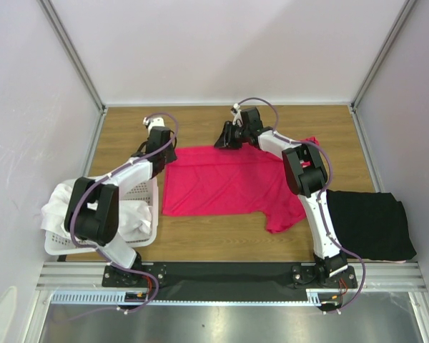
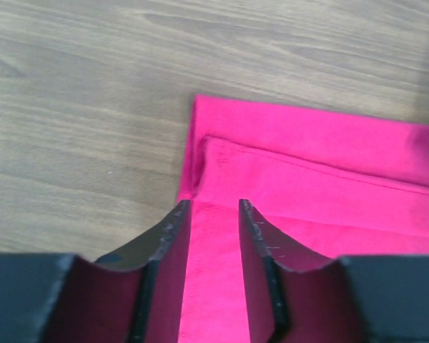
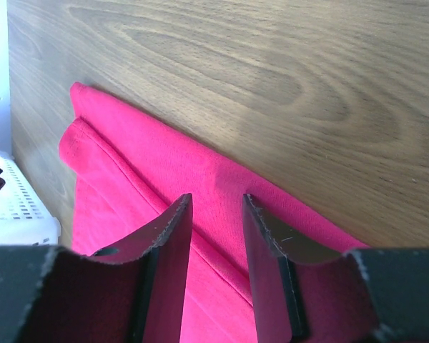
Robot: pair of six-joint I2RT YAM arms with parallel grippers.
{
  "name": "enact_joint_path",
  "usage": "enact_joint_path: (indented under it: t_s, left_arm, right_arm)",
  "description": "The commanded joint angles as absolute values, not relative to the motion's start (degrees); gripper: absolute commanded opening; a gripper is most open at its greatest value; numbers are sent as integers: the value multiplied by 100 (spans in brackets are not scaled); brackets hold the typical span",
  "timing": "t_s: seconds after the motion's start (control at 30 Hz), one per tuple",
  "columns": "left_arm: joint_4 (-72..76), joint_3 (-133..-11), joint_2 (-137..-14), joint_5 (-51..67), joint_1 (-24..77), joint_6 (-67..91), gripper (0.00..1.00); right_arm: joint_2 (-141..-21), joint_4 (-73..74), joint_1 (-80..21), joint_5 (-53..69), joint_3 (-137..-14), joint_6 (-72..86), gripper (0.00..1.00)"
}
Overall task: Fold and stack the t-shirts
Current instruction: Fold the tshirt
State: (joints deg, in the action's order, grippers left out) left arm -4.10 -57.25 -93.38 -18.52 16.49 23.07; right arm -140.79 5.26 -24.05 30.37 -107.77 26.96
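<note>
— How's the left end effector?
— Fingers apart, nothing between them, over the far-left corner of the pink shirt.
— And the right end effector?
— Also apart and empty, above the shirt's far edge (a folded hem shows beneath). The shirt lies spread mid-counter, and the black shirt lies at the right.

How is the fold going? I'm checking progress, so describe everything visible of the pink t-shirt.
The pink t-shirt is plain, soft, matte fabric, spread flat on the wooden table. Its far edge is folded back into a doubled band; one short sleeve juts out near-right. The left gripper is poised over its far-left corner and the right gripper over its far edge, both open, pinching nothing.
</note>
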Motion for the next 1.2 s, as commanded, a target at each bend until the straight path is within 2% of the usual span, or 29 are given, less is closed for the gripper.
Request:
enact_joint_path:
  t_s: [0.0, 0.1, 0.3, 1.17]
  left_arm:
    - [-70, -6098, -9438, -1504, 1687, 2373, 41]
    - [-368, -7185, -10167, -1231, 1784, 2206, 42]
    - [-545, -7883, -11116, -800, 1986, 2538, 46]
    - [-588, -7585, -11663, -624, 2083, 3024, 45]
  right_arm:
    - [-14045, 659, -2417, 2646, -10626, 2540, 40]
    - [-14045, 677, -2408, 2646, -10626, 2540, 40]
    - [-14063, 668, -2417, 2628, -10643, 2558, 40]
    - [-14106, 791, -2408, 2628, -10679, 2566, 40]
